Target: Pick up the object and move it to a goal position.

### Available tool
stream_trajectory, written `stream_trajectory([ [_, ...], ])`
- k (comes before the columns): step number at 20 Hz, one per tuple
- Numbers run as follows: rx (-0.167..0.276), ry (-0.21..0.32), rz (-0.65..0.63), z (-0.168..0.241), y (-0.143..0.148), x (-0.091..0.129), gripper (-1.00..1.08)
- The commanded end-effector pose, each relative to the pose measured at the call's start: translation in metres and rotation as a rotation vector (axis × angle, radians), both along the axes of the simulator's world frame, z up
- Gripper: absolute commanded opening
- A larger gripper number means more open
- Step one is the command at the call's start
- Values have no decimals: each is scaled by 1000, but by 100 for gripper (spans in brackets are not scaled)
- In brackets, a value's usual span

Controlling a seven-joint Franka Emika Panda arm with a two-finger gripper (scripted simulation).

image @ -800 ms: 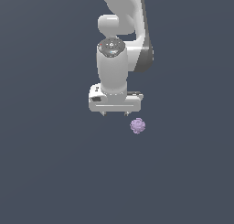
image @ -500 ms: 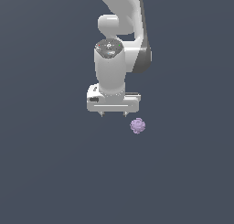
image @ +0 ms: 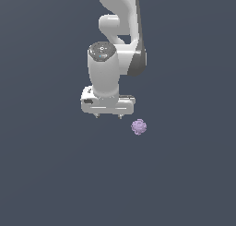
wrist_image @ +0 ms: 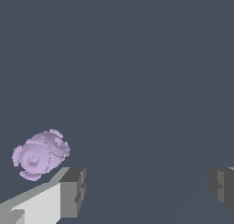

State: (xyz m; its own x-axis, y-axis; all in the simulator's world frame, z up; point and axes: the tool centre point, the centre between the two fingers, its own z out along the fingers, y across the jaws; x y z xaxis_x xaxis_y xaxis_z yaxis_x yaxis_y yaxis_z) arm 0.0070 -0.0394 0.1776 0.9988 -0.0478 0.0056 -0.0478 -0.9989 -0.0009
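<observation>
**Gripper spread wide, lump just off to one side**

The gripper (image: 108, 115) hangs on the white arm (image: 117, 40) with its jaws wide apart and nothing between them. The object (image: 138, 127), a pale purple knobbly lump, lies on the dark grey floor (image: 55, 174) just beside the gripper, toward the exterior view's right. In the wrist view it (wrist_image: 41, 154) sits outside one finger (wrist_image: 71, 191), not between the pair.

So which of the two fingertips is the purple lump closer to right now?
The lump lies just outside the fingertip with the pale finger body showing, in the wrist view; the other fingertip is far across the open gap.
</observation>
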Motion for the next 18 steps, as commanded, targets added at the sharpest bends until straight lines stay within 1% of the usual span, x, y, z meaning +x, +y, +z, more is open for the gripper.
stream_trajectory([
  [1,-1,1,16,-3,4,0,100],
  [4,-3,2,63,-10,16,-1,100],
  [7,-6,3,137,-22,35,-2,100],
  [14,-9,6,396,-61,103,-13,100],
  [18,-6,6,511,-77,133,-21,100],
])
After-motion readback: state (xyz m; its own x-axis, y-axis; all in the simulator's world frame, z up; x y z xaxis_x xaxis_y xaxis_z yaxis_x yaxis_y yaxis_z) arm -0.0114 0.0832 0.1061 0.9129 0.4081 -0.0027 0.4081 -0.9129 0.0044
